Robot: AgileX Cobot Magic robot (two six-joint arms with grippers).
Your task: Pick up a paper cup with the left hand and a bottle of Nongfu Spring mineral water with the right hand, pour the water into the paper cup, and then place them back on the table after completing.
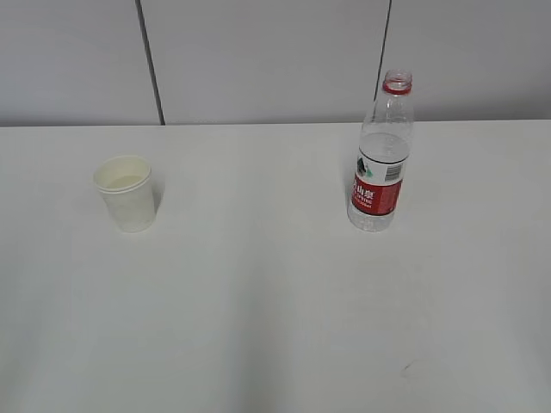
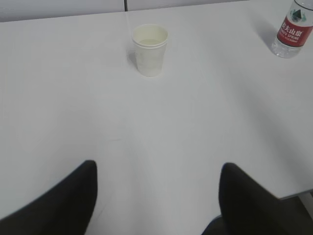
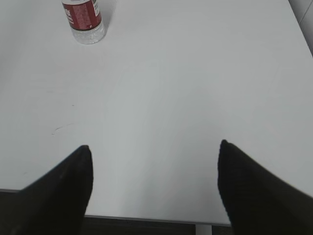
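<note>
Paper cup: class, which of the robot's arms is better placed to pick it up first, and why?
The left. The paper cup stands on the left side of the table, straight ahead of the open left gripper. The right wrist view shows only the bottle ahead of the open right gripper.

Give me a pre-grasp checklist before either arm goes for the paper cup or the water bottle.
1. Paper cup upright on the table, mouth up: ok.
2. Water bottle upright, cap off, neck open: ok.
3. Left gripper open, nothing between its fingers, cup ahead of it: ok.
4. Right gripper open and empty; bottle lies ahead and to its left: ok.
5. Cup and bottle well apart, nothing between them: ok.
6. Cup empty before pouring: cannot tell; its bottom looks pale and may hold some liquid.
</note>
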